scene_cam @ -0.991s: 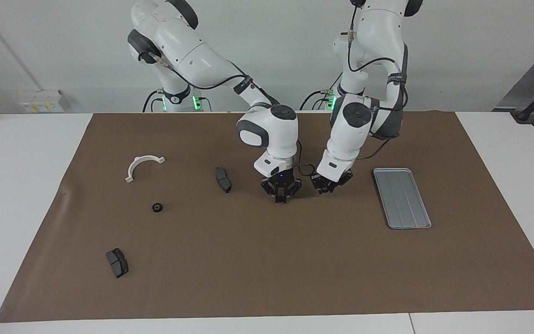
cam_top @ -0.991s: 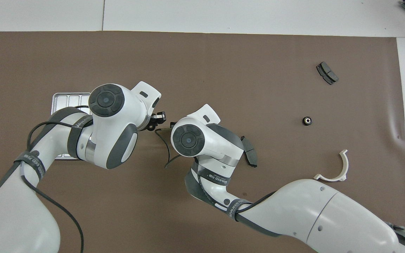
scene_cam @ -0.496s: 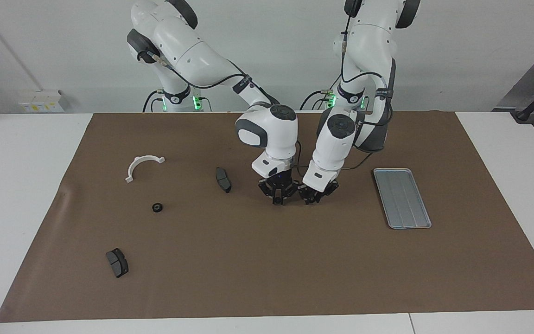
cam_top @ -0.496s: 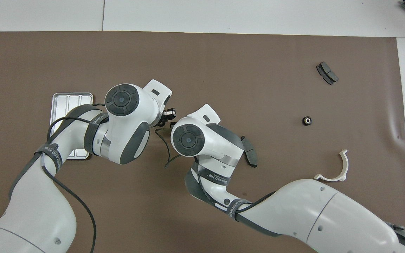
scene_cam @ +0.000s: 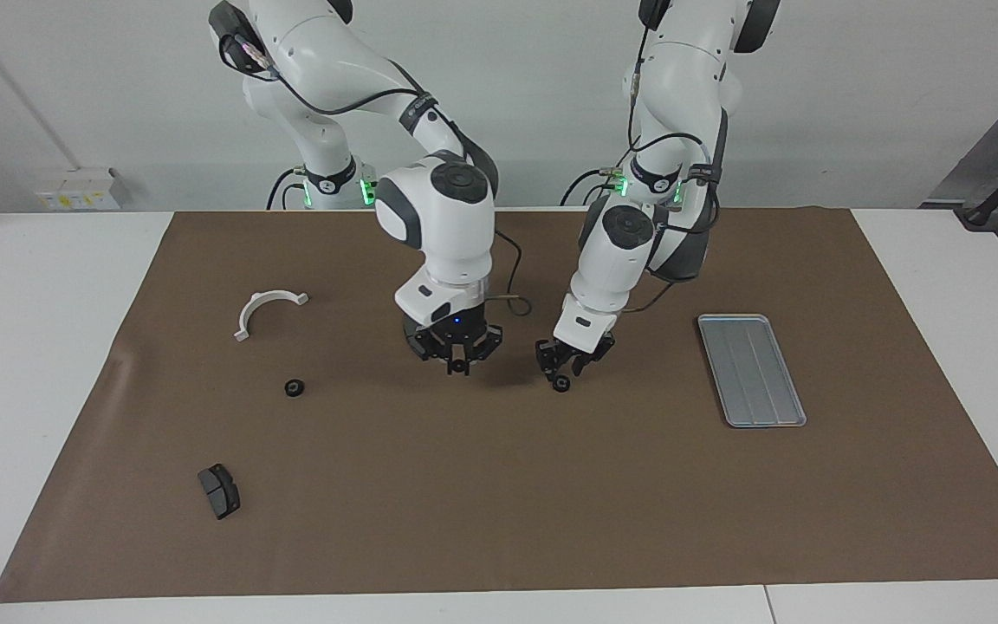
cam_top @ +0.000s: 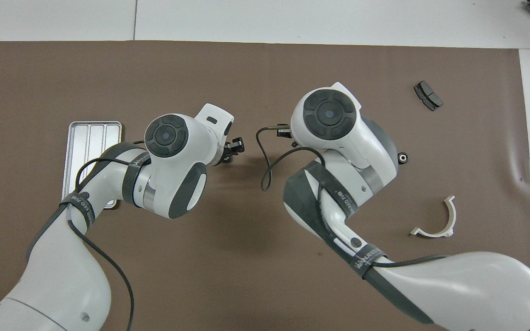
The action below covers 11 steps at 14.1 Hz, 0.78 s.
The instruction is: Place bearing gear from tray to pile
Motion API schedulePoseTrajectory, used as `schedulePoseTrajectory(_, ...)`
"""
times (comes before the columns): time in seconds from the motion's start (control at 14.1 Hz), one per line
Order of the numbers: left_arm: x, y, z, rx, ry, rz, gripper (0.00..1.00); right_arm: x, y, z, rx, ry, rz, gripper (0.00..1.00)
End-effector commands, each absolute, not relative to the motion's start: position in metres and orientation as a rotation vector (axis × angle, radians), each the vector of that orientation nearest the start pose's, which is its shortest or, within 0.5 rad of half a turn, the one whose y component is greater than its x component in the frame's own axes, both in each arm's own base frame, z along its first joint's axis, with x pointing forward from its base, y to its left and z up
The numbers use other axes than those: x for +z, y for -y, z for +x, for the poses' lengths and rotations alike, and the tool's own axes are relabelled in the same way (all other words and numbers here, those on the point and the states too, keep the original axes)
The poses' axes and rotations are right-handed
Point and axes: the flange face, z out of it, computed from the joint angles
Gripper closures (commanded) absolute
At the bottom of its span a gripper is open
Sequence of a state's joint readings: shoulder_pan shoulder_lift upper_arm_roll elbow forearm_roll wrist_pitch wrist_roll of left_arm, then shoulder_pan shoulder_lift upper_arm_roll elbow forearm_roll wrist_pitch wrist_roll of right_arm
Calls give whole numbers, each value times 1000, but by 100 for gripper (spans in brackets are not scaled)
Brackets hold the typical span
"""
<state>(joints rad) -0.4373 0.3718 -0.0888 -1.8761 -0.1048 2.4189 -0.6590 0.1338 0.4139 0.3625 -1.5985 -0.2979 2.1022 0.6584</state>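
Note:
The silver-grey tray (scene_cam: 750,368) lies bare at the left arm's end of the mat and also shows in the overhead view (cam_top: 88,138). My left gripper (scene_cam: 561,377) (cam_top: 233,151) hangs low over the middle of the mat, half open and opening. My right gripper (scene_cam: 455,364) is raised over the mat beside it, nearly shut, most likely on something. The pile holds a white bracket (scene_cam: 267,310) (cam_top: 435,220), a brake pad (scene_cam: 218,490) (cam_top: 427,95) and a bearing gear (scene_cam: 294,387) (cam_top: 402,157). The second brake pad is hidden by my right arm.
A brown mat (scene_cam: 499,503) covers the table between white margins. The right arm's wrist (cam_top: 331,112) hides its own gripper in the overhead view.
My left gripper has moved from beside the tray toward the middle of the mat and come lower. My right gripper has risen and moved toward the pile, now covering the nearer brake pad.

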Motion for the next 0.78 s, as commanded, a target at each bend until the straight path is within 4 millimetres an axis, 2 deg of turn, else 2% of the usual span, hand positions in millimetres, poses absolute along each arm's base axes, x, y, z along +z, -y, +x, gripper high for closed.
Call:
schedulePoseTrajectory(0.0,341,318,574,-156,398,-3312,29,422,-215,643,-214,-68,-3117,100)
schedulePoseTrajectory(0.07,348,311,580,-150,407,-3304,29,420,-192,652,-212,-81,-3097,100)
schedulePoseTrajectory(0.14,359,285,592,-131,456,-3284,29,418,-172,660,-223,-100,-3072,100)
schedulePoseTrajectory(0.28,400,214,617,-75,522,-3242,29,402,-142,672,-268,-132,-3030,100)
schedulePoseTrajectory(0.35,419,176,627,-32,479,-3233,29,389,-128,675,-273,-119,-3043,100)
schedulePoseTrajectory(0.5,457,112,627,39,373,-3228,29,360,-108,683,-278,-108,-3059,100)
schedulePoseTrajectory(0.71,505,40,613,7,316,-3176,29,326,-95,691,-289,-113,-3068,100)
